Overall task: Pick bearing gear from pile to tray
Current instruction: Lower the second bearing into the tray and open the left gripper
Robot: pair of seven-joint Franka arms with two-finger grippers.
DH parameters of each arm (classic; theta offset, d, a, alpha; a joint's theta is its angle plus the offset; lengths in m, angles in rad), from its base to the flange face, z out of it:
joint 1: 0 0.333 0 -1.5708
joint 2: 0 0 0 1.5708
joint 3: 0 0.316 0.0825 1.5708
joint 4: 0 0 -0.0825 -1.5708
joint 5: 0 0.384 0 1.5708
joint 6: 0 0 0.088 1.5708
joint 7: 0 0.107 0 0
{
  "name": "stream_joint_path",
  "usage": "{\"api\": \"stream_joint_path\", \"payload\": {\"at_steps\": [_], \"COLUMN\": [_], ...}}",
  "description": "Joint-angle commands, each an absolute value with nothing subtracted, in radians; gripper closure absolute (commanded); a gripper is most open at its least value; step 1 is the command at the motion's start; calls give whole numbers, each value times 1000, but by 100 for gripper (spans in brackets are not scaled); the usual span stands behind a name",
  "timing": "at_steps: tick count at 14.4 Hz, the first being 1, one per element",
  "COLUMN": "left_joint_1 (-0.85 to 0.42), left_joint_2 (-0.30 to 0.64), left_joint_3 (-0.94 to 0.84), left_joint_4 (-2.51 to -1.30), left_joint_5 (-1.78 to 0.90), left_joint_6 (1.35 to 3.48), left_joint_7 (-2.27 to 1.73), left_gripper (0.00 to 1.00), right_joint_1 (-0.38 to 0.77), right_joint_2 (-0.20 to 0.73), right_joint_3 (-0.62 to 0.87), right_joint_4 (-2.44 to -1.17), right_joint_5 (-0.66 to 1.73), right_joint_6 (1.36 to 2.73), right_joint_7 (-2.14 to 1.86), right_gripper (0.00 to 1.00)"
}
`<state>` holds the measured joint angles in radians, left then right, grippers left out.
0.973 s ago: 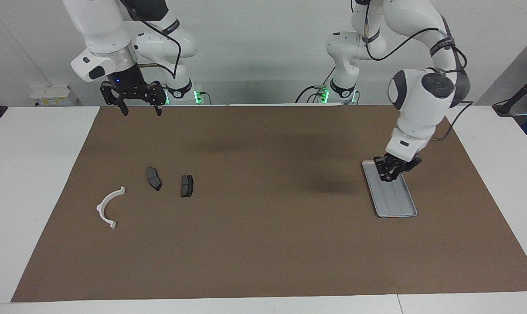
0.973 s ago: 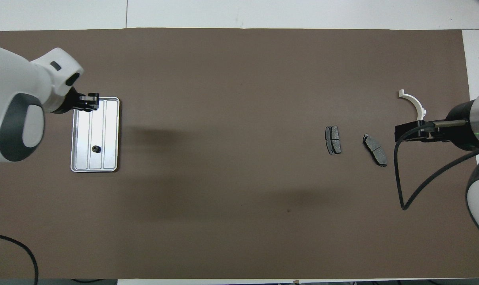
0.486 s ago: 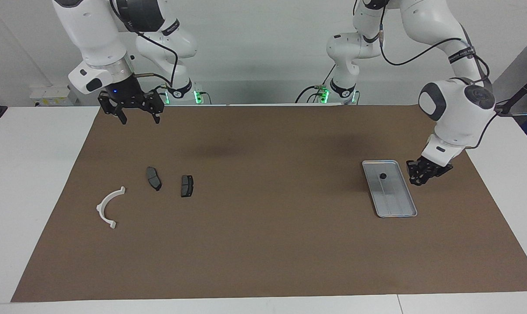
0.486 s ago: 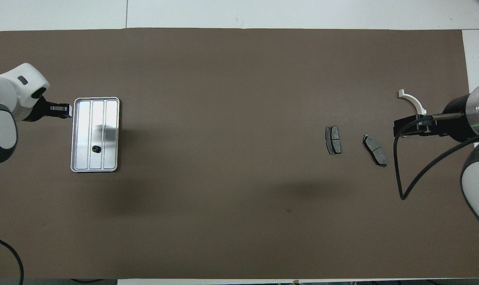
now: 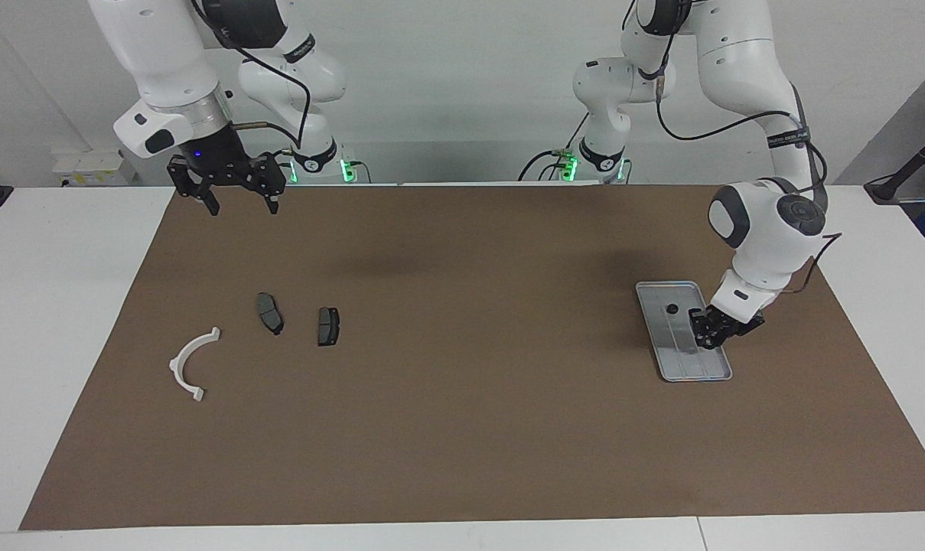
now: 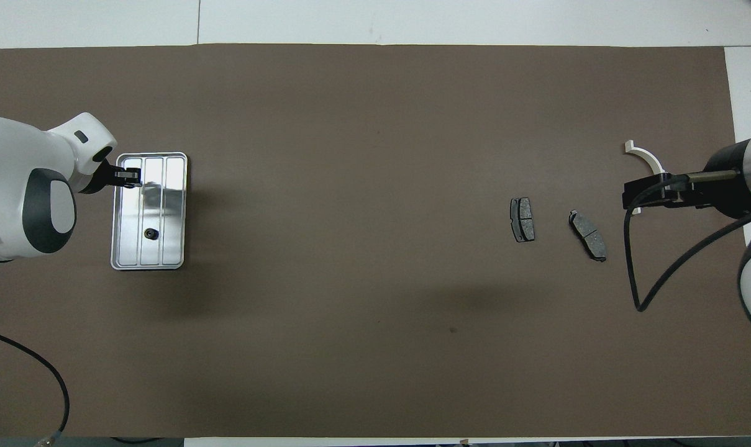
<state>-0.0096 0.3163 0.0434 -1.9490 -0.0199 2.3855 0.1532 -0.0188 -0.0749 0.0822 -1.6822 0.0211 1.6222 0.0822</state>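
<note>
Left end effector point(image 5: 708, 334) back over tray point(image 5: 665, 343) edge, grip unclear; right end effector point(image 5: 236, 191) spread wide, waiting.

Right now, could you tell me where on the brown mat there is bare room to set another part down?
The widest bare stretch of brown mat lies between the flat silver-grey metal tray and the two dark grey brake-pad pieces. The strip along the edge farthest from the robots is bare too. It is crowded around the pads and the white curved plastic arc, and at the tray, where the left end effector hovers.

Facing cam: high, across table, looks at robots. Overhead cam: above robots' end, steeply down. Both wide; share brown mat point(image 5: 462, 398), tray point(image 6: 177, 211).
</note>
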Motion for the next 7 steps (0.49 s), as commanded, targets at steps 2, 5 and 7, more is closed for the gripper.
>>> {"api": "stream_joint_path", "payload": {"at_steps": [2, 5, 7], "left_joint_1": [-37, -55, -57], "left_joint_2": [314, 324, 325], "left_joint_3": [54, 54, 54], "left_joint_4": [-2002, -2017, -2029], "left_joint_5": [-34, -34, -34], "left_joint_6": [2464, 2499, 2517], "left_joint_7": [126, 104, 101], "left_gripper": [100, 100, 100], "right_joint_1": [-35, -34, -22], "right_joint_2": [-45, -40, -41], "right_joint_3": [89, 86, 75], "right_joint_4": [-1629, -1625, -1624], "right_joint_5": [52, 52, 57], "right_joint_6": [1575, 1574, 1574], "right_joint_7": [49, 49, 49], "right_gripper": [0, 0, 0]}}
